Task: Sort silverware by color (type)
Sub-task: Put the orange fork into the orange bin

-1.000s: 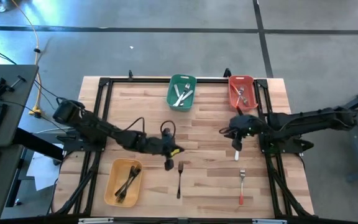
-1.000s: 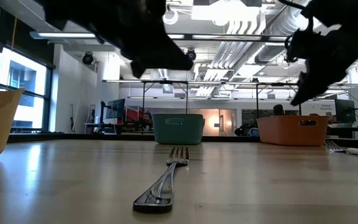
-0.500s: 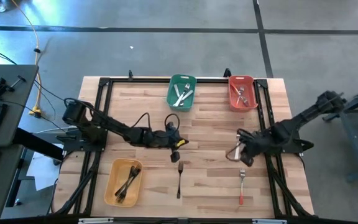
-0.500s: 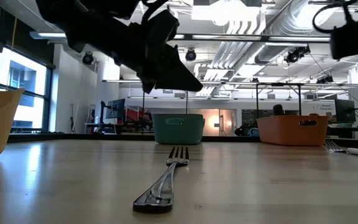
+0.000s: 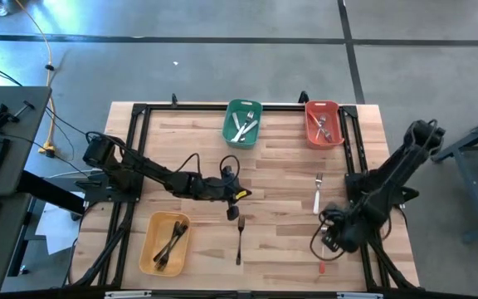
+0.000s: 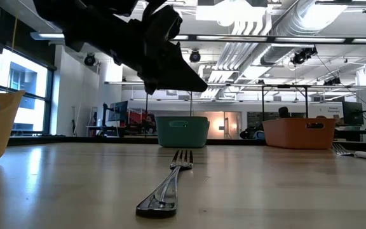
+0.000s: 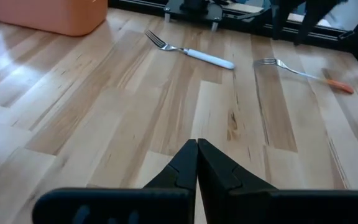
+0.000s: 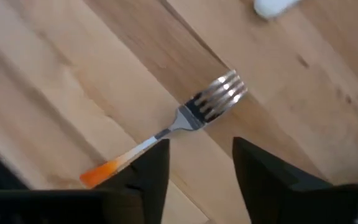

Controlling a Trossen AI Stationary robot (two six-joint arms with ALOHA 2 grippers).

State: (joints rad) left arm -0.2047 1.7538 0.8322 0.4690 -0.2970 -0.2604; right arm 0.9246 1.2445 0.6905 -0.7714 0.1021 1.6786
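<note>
Three forks are lying loose on the table in the high view: a black fork (image 5: 240, 238) just below the left gripper (image 5: 233, 205), a white-handled fork (image 5: 317, 192), and a red-handled fork (image 5: 322, 264) under the right gripper (image 5: 332, 237). Low view: black fork (image 6: 167, 183) is resting flat. Left wrist view: fingers (image 7: 185, 165) are pressing together, empty. Right wrist view: jaws are standing apart, straddling the red-handled fork (image 8: 166, 134).

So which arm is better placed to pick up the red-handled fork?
The right. Its gripper hangs directly over the red-handled fork, fingers open either side. The left gripper is shut, by the black fork.
</note>
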